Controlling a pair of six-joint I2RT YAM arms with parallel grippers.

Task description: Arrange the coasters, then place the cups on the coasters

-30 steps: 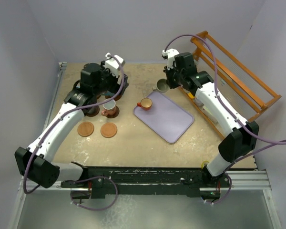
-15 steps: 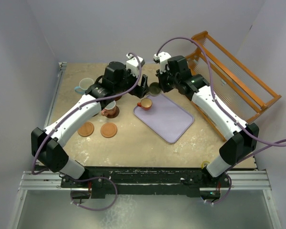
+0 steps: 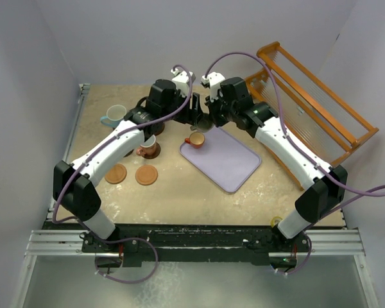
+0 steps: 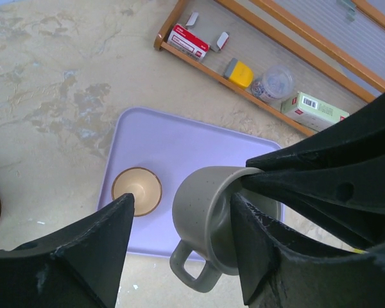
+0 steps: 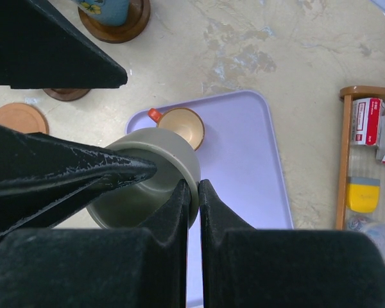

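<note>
Above the far-left corner of the lavender tray [image 3: 234, 163], the grey-olive cup [image 4: 205, 215] hangs in the air, pinched at its rim by the right claw [image 5: 194, 192], whose fingers press together on the cup wall, one inside and one outside. The left claw [image 4: 179, 210] is spread across the cup's wall, one finger inside the cup and the other outside, showing a gap, so it grips nothing yet; this reads as a hand-over from the right arm to the left. To do it well, the left claw should close squarely on the wall, one finger inside and one outside, clear of the handle that juts out between its fingers and clear of the right fingers at the rim, and the right claw should let go only once that grip is firm. Directly below, the small orange cup [image 3: 196, 139] stands upright on the tray's corner, so a slipped cup would probably strike it. On the worktop [image 3: 179, 192] to the left, two bare orange-brown coasters [image 3: 115, 173] lie side by side and look like the likely target. Just beyond them the pinkish-red cup [image 3: 147, 142] sits on a darker coaster [image 3: 156, 153], and a light blue cup [image 3: 115, 115] stands farther back, crowding the approach. The wooden rack [image 3: 321, 96] on the right is well apart.
</note>
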